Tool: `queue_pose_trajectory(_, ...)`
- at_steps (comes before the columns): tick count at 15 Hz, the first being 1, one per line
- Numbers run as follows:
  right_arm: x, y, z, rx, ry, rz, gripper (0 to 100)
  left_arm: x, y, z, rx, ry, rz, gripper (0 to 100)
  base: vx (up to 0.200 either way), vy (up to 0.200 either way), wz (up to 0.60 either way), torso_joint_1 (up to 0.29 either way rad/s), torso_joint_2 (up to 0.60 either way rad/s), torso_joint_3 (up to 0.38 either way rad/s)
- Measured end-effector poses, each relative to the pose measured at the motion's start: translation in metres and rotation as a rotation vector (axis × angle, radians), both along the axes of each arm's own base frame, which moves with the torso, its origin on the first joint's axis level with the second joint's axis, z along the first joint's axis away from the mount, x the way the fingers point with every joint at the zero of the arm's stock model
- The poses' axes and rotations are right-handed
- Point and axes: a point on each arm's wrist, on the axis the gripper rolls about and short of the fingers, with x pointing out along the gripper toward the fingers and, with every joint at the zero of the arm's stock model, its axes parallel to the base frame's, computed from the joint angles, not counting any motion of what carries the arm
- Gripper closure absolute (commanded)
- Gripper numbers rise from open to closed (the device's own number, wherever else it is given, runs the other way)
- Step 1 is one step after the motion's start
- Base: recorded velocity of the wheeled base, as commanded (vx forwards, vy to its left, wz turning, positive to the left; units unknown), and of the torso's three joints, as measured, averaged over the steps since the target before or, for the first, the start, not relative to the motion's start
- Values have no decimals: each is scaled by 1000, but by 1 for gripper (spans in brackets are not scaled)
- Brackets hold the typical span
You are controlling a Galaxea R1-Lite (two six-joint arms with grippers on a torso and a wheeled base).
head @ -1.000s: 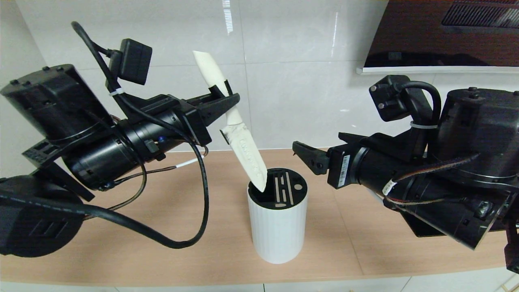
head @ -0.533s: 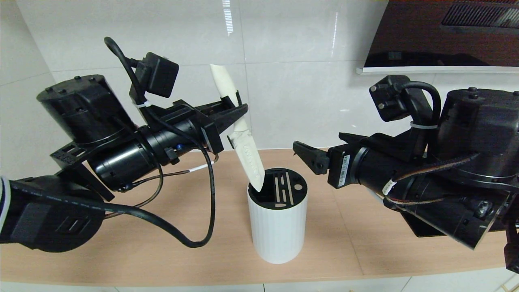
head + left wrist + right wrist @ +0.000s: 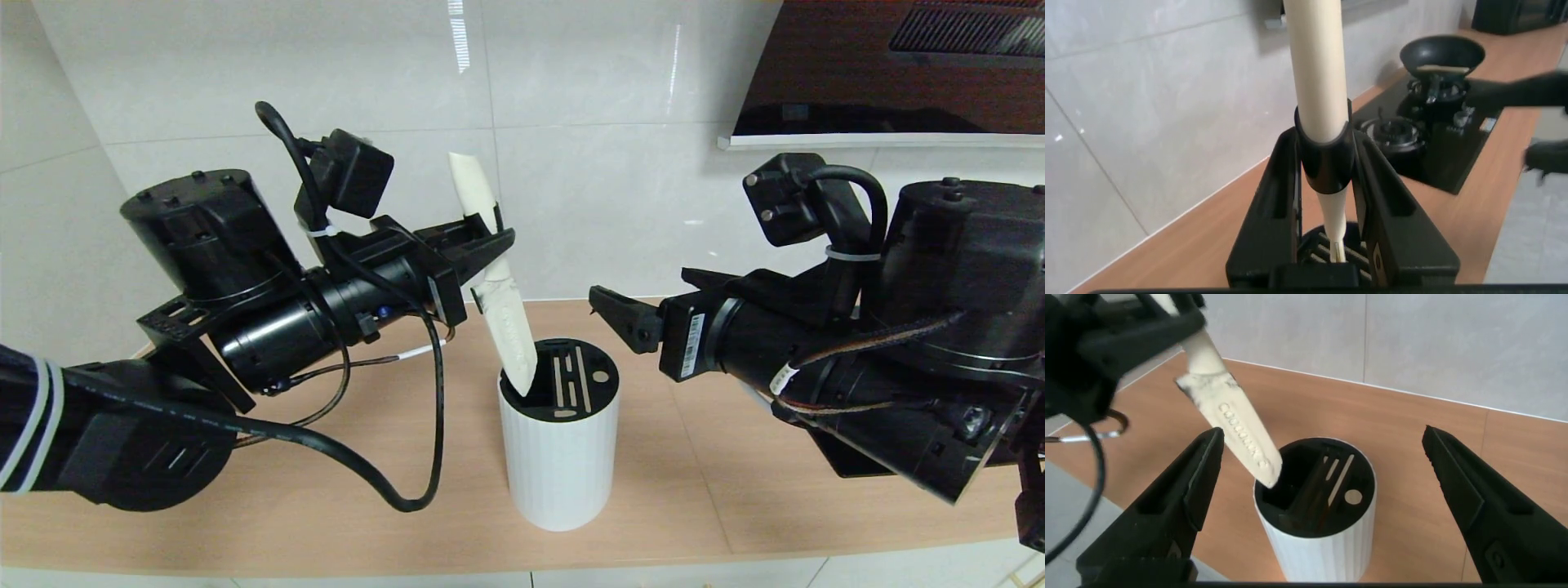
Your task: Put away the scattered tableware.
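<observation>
**Item: white knife (image 3: 506, 327).** The left gripper (image 3: 490, 245) holds it, jaws clamped on the handle just above the blade. The blade is tilted and its tip is inside the wide opening on the knife block's left side.

**Step in hand (judged):** seating the blade. The knife likely needs to be brought more upright so it follows the opening. It should then go straight down and be let go only once the block carries it. Sideways pressure could tip the block.

**Item: right gripper (image 3: 1319, 449).** Its jaws are wide apart and hold nothing. It sits near the block's right side, well placed to steady it.

**Container: knife block (image 3: 559, 457).** A white ribbed cylinder with a black slotted top, standing upright on the wooden countertop (image 3: 326, 490). It holds the knife tip only; the narrow slots and the round hole look vacant.
</observation>
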Motion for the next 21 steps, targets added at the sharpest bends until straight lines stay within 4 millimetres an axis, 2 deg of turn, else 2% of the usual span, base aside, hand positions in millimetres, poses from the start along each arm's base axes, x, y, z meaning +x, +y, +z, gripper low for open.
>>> queue_pose_trajectory(21, 0, 0, -1, -2, 1, 1, 0, 8, -32, -44, 32, 71, 92, 100, 0, 0, 0, 0, 0, 0)
